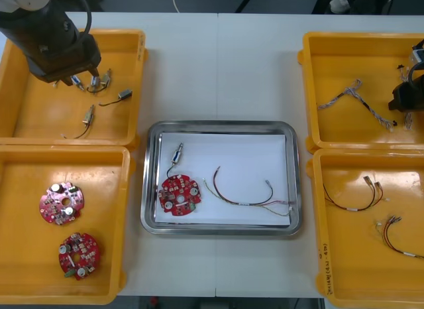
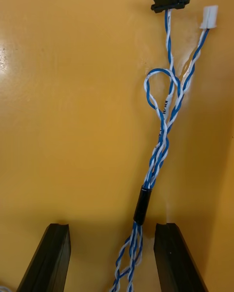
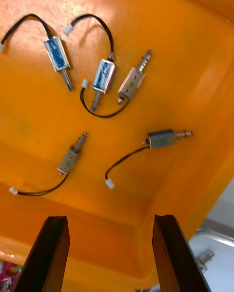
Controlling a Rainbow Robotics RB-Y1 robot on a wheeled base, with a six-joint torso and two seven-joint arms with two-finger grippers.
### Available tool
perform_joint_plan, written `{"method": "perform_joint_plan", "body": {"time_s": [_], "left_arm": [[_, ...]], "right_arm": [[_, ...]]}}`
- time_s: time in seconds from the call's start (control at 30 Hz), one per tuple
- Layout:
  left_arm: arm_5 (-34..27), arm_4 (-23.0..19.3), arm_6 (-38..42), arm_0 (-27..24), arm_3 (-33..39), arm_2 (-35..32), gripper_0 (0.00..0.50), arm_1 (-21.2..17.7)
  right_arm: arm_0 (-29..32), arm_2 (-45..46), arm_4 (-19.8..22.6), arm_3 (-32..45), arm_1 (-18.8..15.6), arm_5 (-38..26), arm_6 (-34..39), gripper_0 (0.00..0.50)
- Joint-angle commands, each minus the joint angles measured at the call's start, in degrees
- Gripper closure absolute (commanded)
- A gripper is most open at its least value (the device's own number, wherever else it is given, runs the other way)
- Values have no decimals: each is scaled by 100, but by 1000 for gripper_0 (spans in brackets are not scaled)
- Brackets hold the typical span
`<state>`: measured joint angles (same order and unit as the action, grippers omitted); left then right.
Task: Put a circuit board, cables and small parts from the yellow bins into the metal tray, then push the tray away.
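Table [image 1: 218,63] carries four yellow bins: on the robot's left the far left bin [image 1: 40,126] and the near left bin [image 1: 26,269], on its right the far right bin [image 1: 344,57] and the near right bin [image 1: 351,269]. Between them lies the metal tray [image 1: 218,126], white inside.

The left gripper [image 3: 109,219] hangs over the far left bin, its fingers wide apart with nothing between them. The right gripper [image 2: 112,226] is over the floor of the far right bin. It is released too, and its fingers stand at either side of the blue and white cable [image 2: 163,126] without touching it.

One circuit board [image 1: 179,195] lies in the tray, in its near left part, and two more boards [image 1: 61,203] lie in the near left bin. A red and yellow cable [image 1: 248,196] lies in the tray beside the board; similar cables [image 1: 351,197] are in the near right bin.

One small metal part [image 1: 177,154] lies in the tray just beyond the board. Five more small parts [image 3: 131,82] lie in the far left bin, ahead of the left gripper.
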<state>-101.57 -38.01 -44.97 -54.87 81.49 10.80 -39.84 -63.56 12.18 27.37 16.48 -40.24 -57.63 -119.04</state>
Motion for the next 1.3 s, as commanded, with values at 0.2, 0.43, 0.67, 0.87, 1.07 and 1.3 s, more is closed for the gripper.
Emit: {"method": "perform_joint_plan", "body": {"time_s": [0.2,0.43,0.67,0.87,1.07,1.3], "left_arm": [[867,373,-1075,-270,-740,-395,0,-244],[1183,575,-1470,-279,-1162,-474,0,-226],[1605,672,-1576,-375,-1672,-474,0,-103],[1860,865,-1664,-525,-2102,-474,0,55],[2229,970,-1725,-586,-2428,-474,0,204],[2792,1067,-1796,-762,-3025,-474,0,398]], "right_arm": [[151,100,58,66,78,-12,197,0],[204,100,93,66,78,-20,284,0],[222,100,172,66,78,-99,434,0],[222,100,181,66,78,-108,539,0],[239,100,216,66,78,-108,618,0],[248,100,225,66,78,-108,618,486]]}}
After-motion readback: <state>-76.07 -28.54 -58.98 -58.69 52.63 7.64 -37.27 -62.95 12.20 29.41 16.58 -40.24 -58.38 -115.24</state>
